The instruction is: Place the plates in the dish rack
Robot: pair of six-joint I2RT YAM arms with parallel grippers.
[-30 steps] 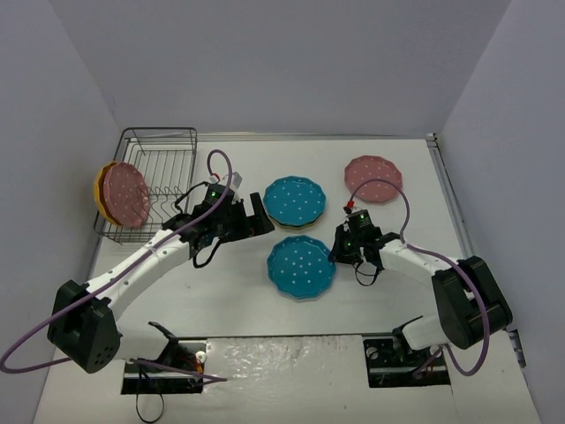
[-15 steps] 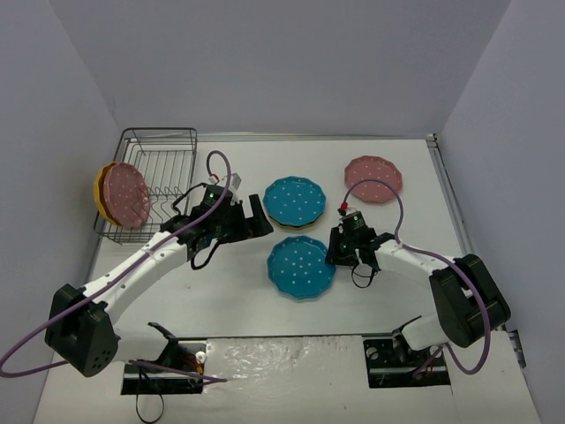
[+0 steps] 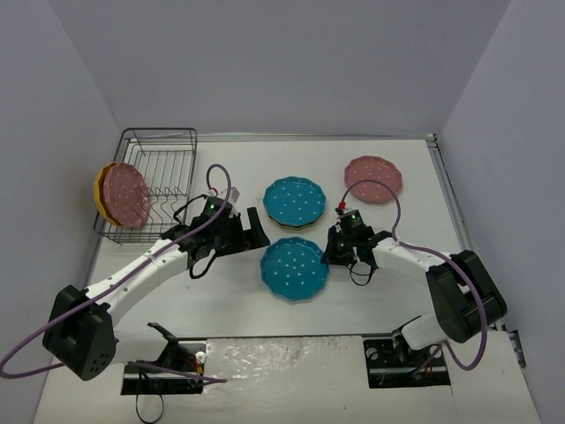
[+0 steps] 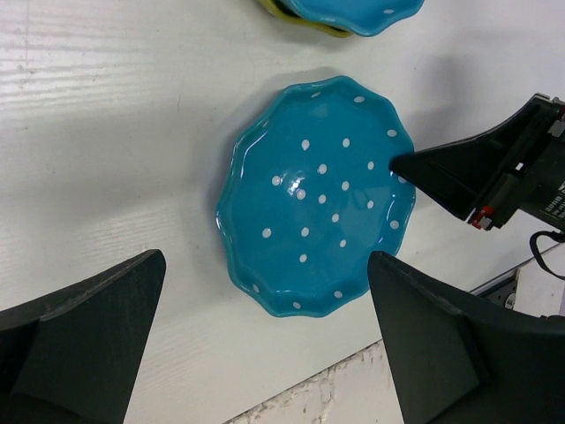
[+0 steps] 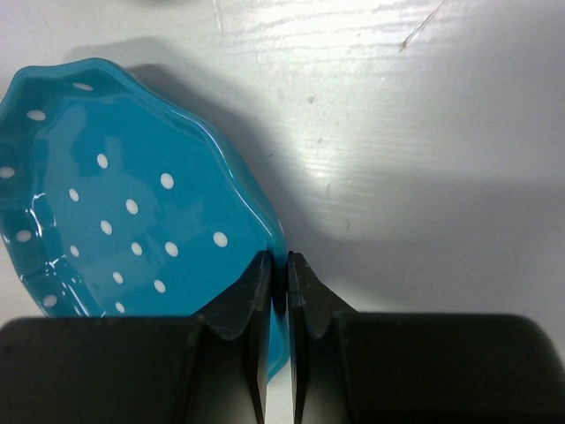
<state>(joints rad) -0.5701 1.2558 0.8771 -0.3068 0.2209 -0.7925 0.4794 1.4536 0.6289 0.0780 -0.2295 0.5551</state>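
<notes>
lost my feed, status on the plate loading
Left gripper open beside near teal plate. Right gripper shut, tip at its right rim. Plate flat on table. Only left arm between it and dish rack.

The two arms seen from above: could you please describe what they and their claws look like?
The left arm and right arm have white links, black joints and black shoulders, each trailed by a purple cable. A green light glows near each wrist. The left claw and right claw are black, with wedge-shaped fingers.
</notes>
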